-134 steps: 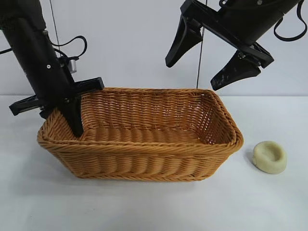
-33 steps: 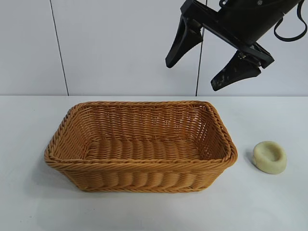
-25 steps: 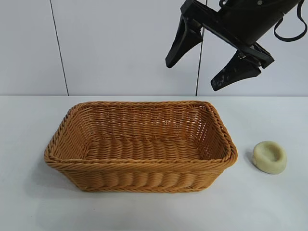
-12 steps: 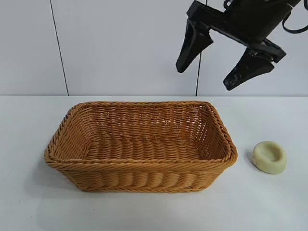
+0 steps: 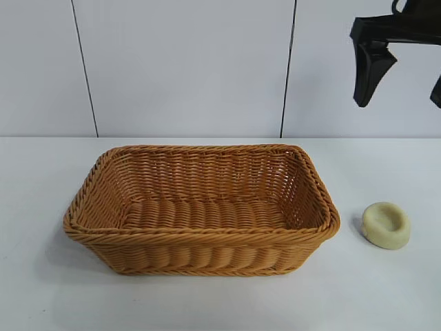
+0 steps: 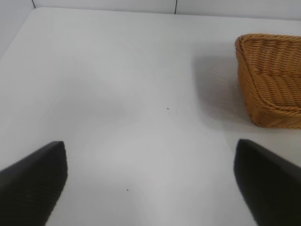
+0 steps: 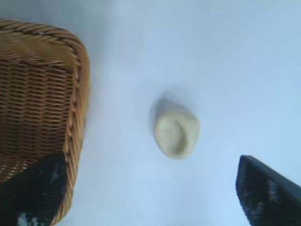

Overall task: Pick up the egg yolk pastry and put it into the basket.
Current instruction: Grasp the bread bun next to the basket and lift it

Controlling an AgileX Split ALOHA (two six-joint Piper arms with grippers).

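The egg yolk pastry [image 5: 386, 225], a small pale cream puck with a dented top, lies on the white table to the right of the basket [image 5: 200, 238]. The orange-brown wicker basket is empty. My right gripper [image 5: 403, 86] hangs open high above the pastry at the top right, partly cut off by the edge of the view. In the right wrist view the pastry [image 7: 176, 131] lies beyond the open right gripper [image 7: 150, 200], with the basket's end [image 7: 75, 94] beside it. My left gripper [image 6: 150, 188] is open over bare table, with the basket's corner [image 6: 270, 80] off to one side.
The white table [image 5: 220, 303] has free room in front of the basket and around the pastry. A pale panelled wall [image 5: 186, 62] stands behind the table. The left arm is out of the exterior view.
The right gripper has swung to the right, from above the basket's right end to above the pastry. Much earlier, the left arm left the basket's left end and the basket shifted slightly.
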